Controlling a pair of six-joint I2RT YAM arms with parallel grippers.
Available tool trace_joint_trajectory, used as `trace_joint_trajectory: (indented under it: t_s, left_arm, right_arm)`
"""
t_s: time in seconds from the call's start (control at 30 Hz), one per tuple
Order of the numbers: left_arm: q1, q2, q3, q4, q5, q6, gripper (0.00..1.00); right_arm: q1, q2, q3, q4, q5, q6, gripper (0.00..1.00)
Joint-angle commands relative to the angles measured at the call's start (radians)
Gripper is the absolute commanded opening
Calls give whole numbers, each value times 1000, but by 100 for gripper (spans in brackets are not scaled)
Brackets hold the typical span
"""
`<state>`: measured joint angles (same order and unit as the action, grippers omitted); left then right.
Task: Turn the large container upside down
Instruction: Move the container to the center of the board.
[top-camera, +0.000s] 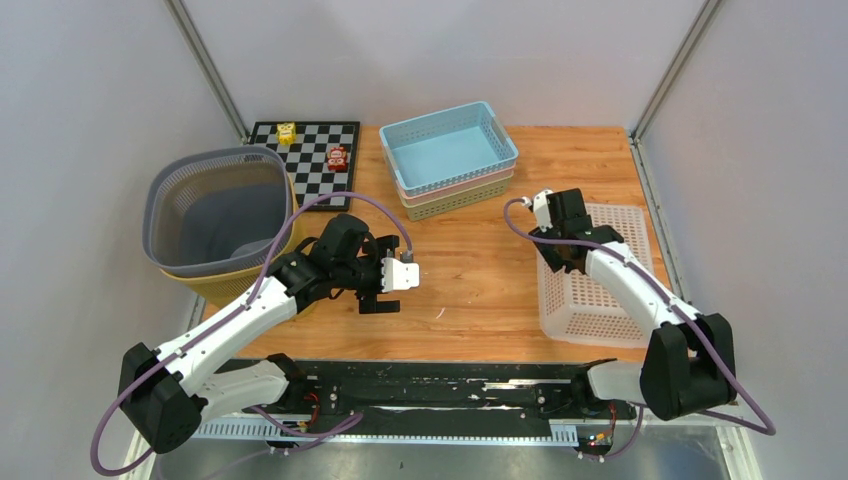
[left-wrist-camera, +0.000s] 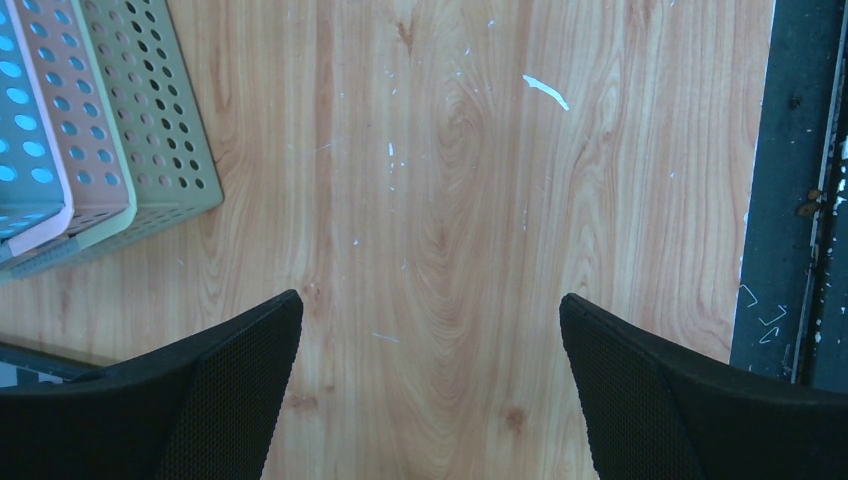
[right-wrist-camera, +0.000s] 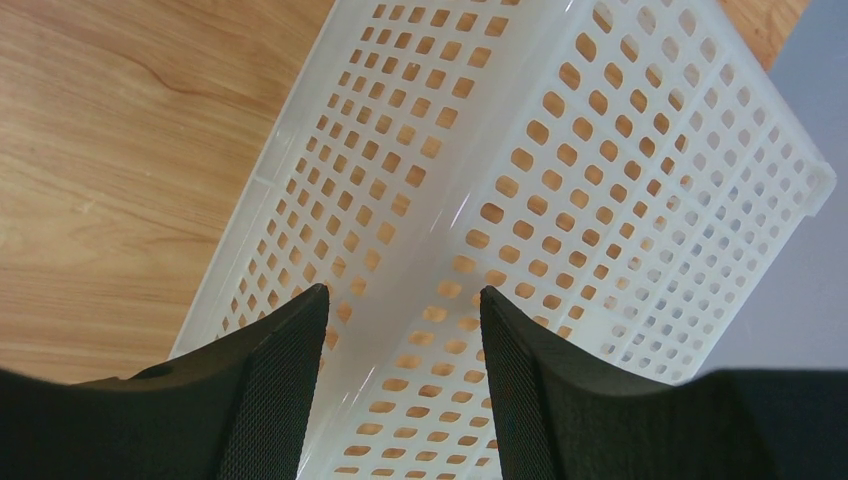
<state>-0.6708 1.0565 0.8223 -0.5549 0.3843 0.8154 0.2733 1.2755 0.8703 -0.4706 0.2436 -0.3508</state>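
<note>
Hanging over the tabletop (left-wrist-camera: 450, 150), the left tool (left-wrist-camera: 428, 302) is wide open and empty. The right tool (right-wrist-camera: 402, 292) sits half open around an edge of the white basket (right-wrist-camera: 620, 200). I cannot tell if it grips.

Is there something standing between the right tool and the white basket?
Nothing visible does. The right tool is directly at the white basket, its fingers on either side of one basket edge.

I record the white container (right-wrist-camera: 600, 180), right of frame, as perforated plastic: smooth, semi-glossy, slightly translucent. Surface (left-wrist-camera: 450, 200): pale wood grain, satin, flecked with white scuffs. Right claw (right-wrist-camera: 403, 305): black matt facing with a fine mesh texture. Stacked trays (left-wrist-camera: 120, 140), upper left of the left wrist view: perforated matt plastic. Grey basket (top-camera: 215, 157): fine-mesh plastic.
</note>
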Motion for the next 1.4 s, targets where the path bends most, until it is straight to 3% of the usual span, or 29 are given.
trace_joint_trajectory:
  t_s: [0.0, 0.57, 1.37]
  left_arm:
    - [-8, 2, 1, -8, 18, 7, 100]
    - [-7, 11, 8, -16, 14, 7, 100]
    - [-7, 13, 9, -17, 13, 7, 100]
  right_arm:
    - [-67, -9, -48, -120, -51, -48, 59]
    - [-112, -60, -97, -154, -84, -141, 59]
    - [-138, -101, -145, -181, -95, -142, 59]
